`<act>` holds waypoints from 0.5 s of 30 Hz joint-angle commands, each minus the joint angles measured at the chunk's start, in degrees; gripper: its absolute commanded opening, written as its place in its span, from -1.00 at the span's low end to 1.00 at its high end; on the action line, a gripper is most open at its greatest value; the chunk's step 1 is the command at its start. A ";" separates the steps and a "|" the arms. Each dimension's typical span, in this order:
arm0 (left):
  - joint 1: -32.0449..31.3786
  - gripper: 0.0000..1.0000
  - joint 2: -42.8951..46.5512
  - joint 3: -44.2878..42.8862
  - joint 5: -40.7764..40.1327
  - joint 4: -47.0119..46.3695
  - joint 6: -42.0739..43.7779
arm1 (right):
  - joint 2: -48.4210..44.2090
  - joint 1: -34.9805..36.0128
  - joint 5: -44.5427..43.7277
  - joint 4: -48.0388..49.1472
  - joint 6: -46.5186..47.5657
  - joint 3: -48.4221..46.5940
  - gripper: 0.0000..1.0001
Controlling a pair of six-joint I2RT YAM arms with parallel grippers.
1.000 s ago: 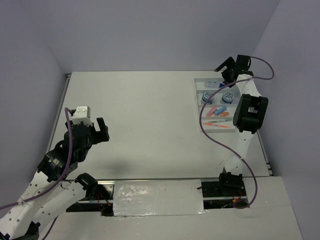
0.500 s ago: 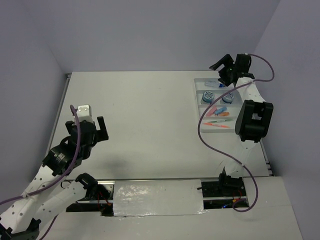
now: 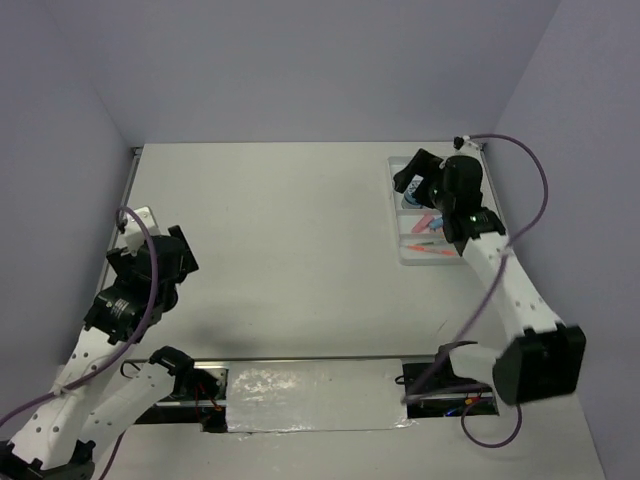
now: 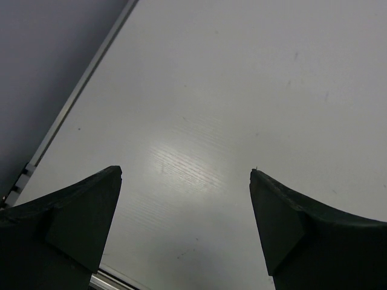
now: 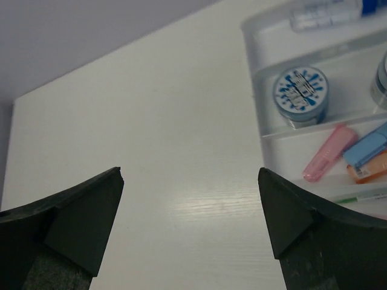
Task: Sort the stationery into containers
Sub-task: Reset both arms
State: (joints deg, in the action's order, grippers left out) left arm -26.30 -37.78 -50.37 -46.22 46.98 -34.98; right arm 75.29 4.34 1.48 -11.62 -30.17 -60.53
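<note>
The white divided tray (image 3: 412, 258) lies at the table's far right. In the right wrist view its wall (image 5: 253, 54) shows with a clear blue-capped bottle (image 5: 329, 13) in the top slot. Below it are a round blue-grey jar (image 5: 300, 95) and a second jar (image 5: 381, 78) at the frame edge. Lower lie pink (image 5: 329, 152), blue (image 5: 367, 149) and orange (image 5: 369, 170) stubby pieces, then a greenish pen (image 5: 363, 196). My right gripper (image 5: 190, 172) is open and empty, over bare table just left of the tray (image 3: 408, 180). My left gripper (image 4: 185, 171) is open and empty, over bare table at the left (image 3: 178, 255).
A metal rail (image 4: 72, 103) runs along the table's left edge, close to the left gripper. Grey walls stand on the left, back and right. The right arm's elbow (image 3: 540, 365) hangs over the near right corner.
The right arm has swung down and left from behind the tray, and its gripper is now at the tray's left side. The left arm has drawn back toward the left edge.
</note>
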 commanded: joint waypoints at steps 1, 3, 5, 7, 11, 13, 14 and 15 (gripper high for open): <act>5.64 0.99 0.95 -2.01 -0.29 -2.40 1.48 | -14.09 5.50 -12.37 -4.69 8.54 2.08 0.99; 7.05 0.99 2.18 -2.36 0.69 -3.12 2.55 | -20.57 8.22 -14.92 -8.05 9.86 3.48 0.99; 7.06 0.99 3.15 -3.67 -0.19 -2.16 2.46 | -26.64 9.19 -13.79 -12.19 11.89 4.71 0.99; 7.06 0.99 3.59 -4.82 -0.63 -1.28 3.16 | -31.14 9.37 -12.12 -13.43 13.38 6.29 0.99; 7.06 0.99 4.20 -9.99 -0.90 1.53 5.09 | -43.44 9.28 -9.48 -17.28 15.58 8.07 0.99; 7.06 0.99 4.73 -11.59 0.77 3.02 5.62 | -47.05 9.28 -8.34 -21.42 16.80 7.01 0.99; 7.06 0.99 5.78 -12.46 1.65 3.20 6.32 | -48.12 9.63 -7.98 -22.73 16.55 6.75 0.99; 7.06 0.99 6.31 -12.73 3.48 3.38 6.76 | -49.09 11.29 -7.81 -24.14 16.38 6.92 1.00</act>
State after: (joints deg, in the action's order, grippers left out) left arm -19.62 -33.21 -60.49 -45.41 48.82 -31.09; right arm 28.53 13.58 -7.77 -29.85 -16.29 -52.82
